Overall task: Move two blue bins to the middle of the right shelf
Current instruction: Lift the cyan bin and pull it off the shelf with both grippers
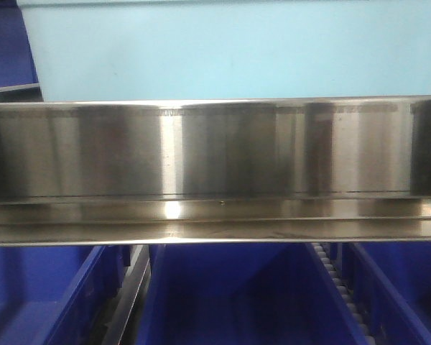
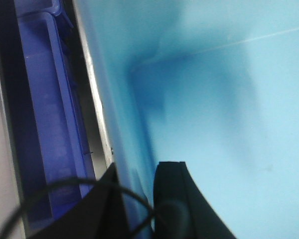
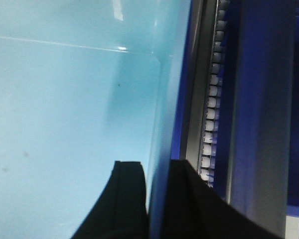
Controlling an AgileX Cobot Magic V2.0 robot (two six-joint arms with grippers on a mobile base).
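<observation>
A pale blue bin [image 1: 230,50] fills the top of the front view, just above and behind the wide brushed-steel front rail [image 1: 215,151] of the right shelf middle. I cannot tell whether its base rests on that tier. My left gripper [image 2: 139,172] is shut on the bin's left wall [image 2: 124,99], one finger inside and one outside. On the opposite side my right gripper [image 3: 157,167] is shut on the right wall [image 3: 164,99] the same way. Both wrist views look into the bin's bare interior [image 3: 65,99].
Below the rail stand dark blue bins: left [image 1: 36,295], middle [image 1: 230,295], right [image 1: 402,287], with a white roller track [image 1: 337,287] between two of them. Another dark blue bin [image 2: 45,99] lies close to the left wall. Rollers [image 3: 212,99] run beside the right wall.
</observation>
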